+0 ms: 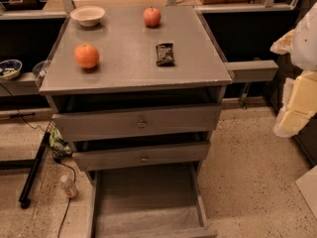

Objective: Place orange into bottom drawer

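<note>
On my feed the tool (296,100) sits at the far right edge, level with the upper drawers and well apart from the fruit. It shows only as pale white and yellowish blocks cut off by the frame, so I cannot tell whether it is open or closed; nothing is visibly in it.

The bottom drawer (148,190) is pulled out towards me, and its front runs off the lower edge. I see a plain grey floor with a paler sheen (148,221) near the front.

The orange (86,55) rests on the left side of the grey desk (129,66). It is round, evenly bright and matte. Behind it are a pale bowl (87,15) and a redder apple (152,17), and to its right lies a dark snack packet (165,53) whose label I cannot read.
</note>
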Action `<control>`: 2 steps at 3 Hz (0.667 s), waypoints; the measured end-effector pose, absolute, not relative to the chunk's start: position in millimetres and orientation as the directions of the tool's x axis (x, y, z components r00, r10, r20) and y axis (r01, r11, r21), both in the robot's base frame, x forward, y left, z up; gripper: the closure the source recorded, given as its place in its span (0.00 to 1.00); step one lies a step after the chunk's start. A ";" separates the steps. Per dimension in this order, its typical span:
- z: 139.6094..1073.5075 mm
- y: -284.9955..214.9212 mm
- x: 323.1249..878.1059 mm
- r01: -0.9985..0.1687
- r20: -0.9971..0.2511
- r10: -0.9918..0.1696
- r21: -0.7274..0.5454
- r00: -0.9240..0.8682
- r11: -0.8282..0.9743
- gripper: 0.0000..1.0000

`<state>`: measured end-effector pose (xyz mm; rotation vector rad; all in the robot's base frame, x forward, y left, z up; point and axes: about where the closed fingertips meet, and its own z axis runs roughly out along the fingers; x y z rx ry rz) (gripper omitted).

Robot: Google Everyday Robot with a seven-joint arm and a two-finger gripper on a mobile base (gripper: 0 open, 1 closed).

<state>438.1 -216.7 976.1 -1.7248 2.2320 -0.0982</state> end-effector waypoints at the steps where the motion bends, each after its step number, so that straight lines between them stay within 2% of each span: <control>1: 976.2 -216.6 438.2 -0.931 -0.207 -0.953 -0.245 -0.221 0.270 0.00; 2: 979.5 -210.7 445.1 -0.934 -0.239 -0.950 -0.245 -0.201 0.259 0.00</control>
